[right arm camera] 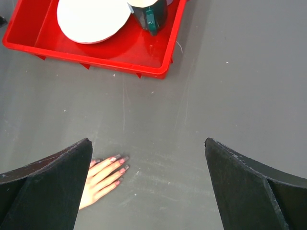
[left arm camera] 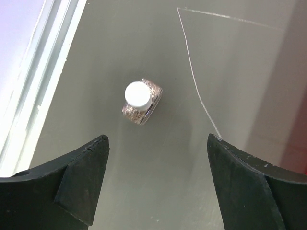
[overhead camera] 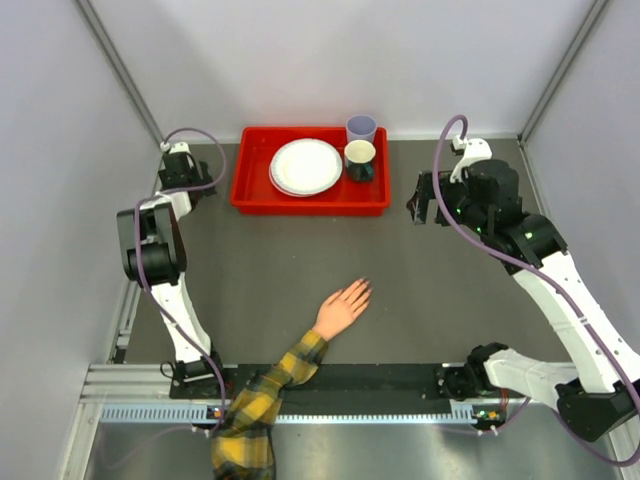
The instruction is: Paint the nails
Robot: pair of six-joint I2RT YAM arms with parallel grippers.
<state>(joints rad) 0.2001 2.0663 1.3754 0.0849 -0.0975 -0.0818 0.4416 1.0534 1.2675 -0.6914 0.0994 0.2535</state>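
**Sleeve, hand:** Nearest the bases, the sleeve [overhead camera: 268, 388] is seen crossing the table [overhead camera: 450, 310] edge. The hand [overhead camera: 340, 308] lies flat, palm down, with its fingers pointing toward the far side.

**Nails:** The nails [right arm camera: 118, 158] are at the fingertips. They are tiny and look pinkish, already coated with polish. They are judged rigid and fixed, and not to be gripped. Only a light stroke is advised, since the hand is a person's.

**Right gripper:** The right gripper [right arm camera: 147, 143] is held above bare table beyond the hand, jaws wide apart and empty.

**Left gripper:** Farther off, the left gripper [left arm camera: 158, 143] is spread open over the bottle [left arm camera: 141, 101] without contact. The bottle is judged small, smooth and breakable — the white cap is the surest hold.

**Tray:** The tray [overhead camera: 250, 200] lies farthest.
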